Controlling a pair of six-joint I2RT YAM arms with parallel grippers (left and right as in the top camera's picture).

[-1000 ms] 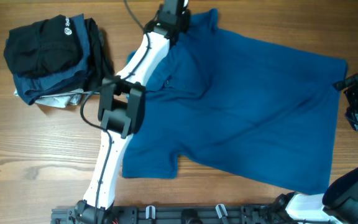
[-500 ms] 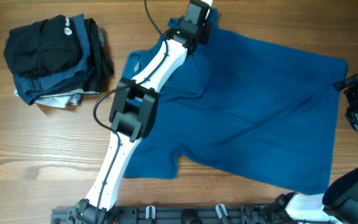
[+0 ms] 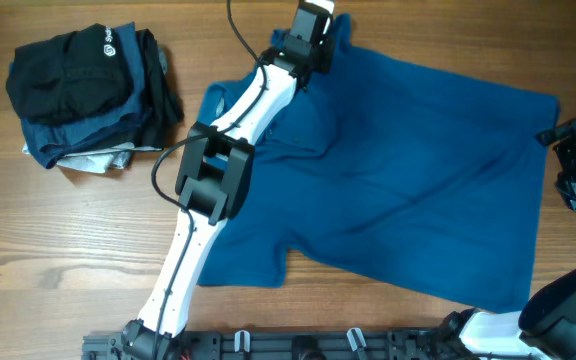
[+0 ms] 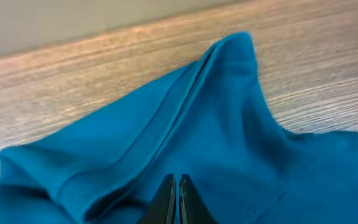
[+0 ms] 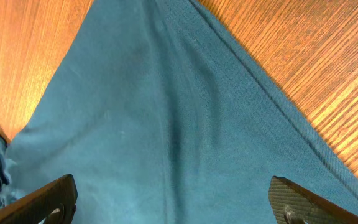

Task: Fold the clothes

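The blue polo shirt (image 3: 408, 170) lies spread flat across the middle and right of the wooden table, collar to the upper left. My left gripper (image 3: 318, 20) reaches over the shirt's far edge by the upper sleeve. In the left wrist view the left gripper (image 4: 179, 185) is shut just above the folded blue sleeve (image 4: 185, 118), with nothing seen between the fingertips. My right gripper (image 3: 568, 165) is at the shirt's right edge. In the right wrist view the right gripper (image 5: 171, 183) is wide open over flat blue fabric (image 5: 166, 112).
A black garment with a white logo (image 3: 73, 75) sits on dark teal and grey folded garments (image 3: 98, 135) at the far left. The arm mounting rail (image 3: 298, 345) runs along the front edge. Bare wood (image 3: 58, 250) lies left of the shirt.
My left arm has shifted a little to the right and down at the shirt's far edge. The right arm has not moved.
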